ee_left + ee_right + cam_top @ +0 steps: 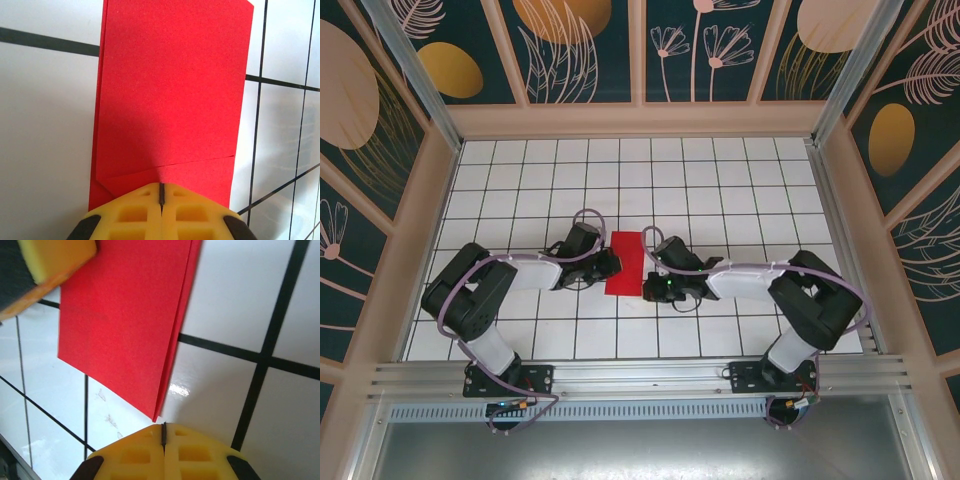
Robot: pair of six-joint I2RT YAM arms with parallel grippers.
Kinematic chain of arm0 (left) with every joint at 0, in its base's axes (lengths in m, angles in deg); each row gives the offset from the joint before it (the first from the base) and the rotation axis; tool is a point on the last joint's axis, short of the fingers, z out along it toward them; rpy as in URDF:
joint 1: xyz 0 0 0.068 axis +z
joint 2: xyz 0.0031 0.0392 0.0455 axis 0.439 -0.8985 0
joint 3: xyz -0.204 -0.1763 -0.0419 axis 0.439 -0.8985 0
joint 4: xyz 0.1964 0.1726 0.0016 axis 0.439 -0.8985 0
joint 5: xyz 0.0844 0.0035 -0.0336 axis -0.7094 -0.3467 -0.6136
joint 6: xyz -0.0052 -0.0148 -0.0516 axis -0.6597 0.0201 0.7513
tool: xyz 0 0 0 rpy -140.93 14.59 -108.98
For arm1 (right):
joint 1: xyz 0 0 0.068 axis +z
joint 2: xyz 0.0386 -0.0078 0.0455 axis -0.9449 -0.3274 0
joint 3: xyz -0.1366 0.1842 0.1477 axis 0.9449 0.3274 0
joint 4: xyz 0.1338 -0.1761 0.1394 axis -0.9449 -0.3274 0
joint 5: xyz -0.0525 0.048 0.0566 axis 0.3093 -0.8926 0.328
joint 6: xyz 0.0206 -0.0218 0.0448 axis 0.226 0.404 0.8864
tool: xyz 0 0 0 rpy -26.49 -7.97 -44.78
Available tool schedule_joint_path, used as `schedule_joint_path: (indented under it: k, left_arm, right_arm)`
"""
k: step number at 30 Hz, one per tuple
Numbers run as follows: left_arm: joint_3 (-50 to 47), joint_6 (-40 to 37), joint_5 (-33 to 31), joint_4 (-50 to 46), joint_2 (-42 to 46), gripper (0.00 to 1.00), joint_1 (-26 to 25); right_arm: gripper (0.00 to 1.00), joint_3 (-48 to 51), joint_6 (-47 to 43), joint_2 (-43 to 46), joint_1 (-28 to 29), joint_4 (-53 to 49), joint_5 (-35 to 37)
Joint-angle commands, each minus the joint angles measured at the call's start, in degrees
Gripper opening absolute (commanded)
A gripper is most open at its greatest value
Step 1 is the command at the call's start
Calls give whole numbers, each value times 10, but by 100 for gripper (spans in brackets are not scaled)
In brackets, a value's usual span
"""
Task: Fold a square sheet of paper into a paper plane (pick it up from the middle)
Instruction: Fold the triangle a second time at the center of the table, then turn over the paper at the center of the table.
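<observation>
The square sheet of paper is bright red and lies flat on the white grid table, folded into a narrow rectangle rather than a paper plane. In the left wrist view the paper shows a small slanted flap near its close edge. My left gripper is shut, its tips over that edge; from above it sits at the sheet's left side. My right gripper is shut too, just short of the paper's near corner and apart from it. Seen from above, it is at the sheet's lower right.
The tiled table is boxed in by patterned walls on three sides, with a metal rail along the near edge. Both arms reach inward from their bases. A yellow finger of the left gripper shows in the right wrist view.
</observation>
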Motion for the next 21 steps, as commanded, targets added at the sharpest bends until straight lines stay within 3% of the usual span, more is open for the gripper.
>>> schedule_joint_path:
  k: [1,7,12,16,21]
  left_arm:
    - [31,3,0,-51,-3,9,0]
    - [80,26,-15,-78,51,37,0]
    - [61,55,-82,-123,93,64,3]
    - [22,79,-104,-116,136,82,12]
    - [-14,78,-117,-96,186,97,15]
  right_arm:
    - [4,-22,9,29,-35,20,15]
    - [33,-27,11,24,-104,83,-1]
    - [54,-43,-55,-5,-132,104,-94]
    - [60,-63,-78,-38,-140,97,-125]
    - [57,-87,-79,-85,-140,101,-140]
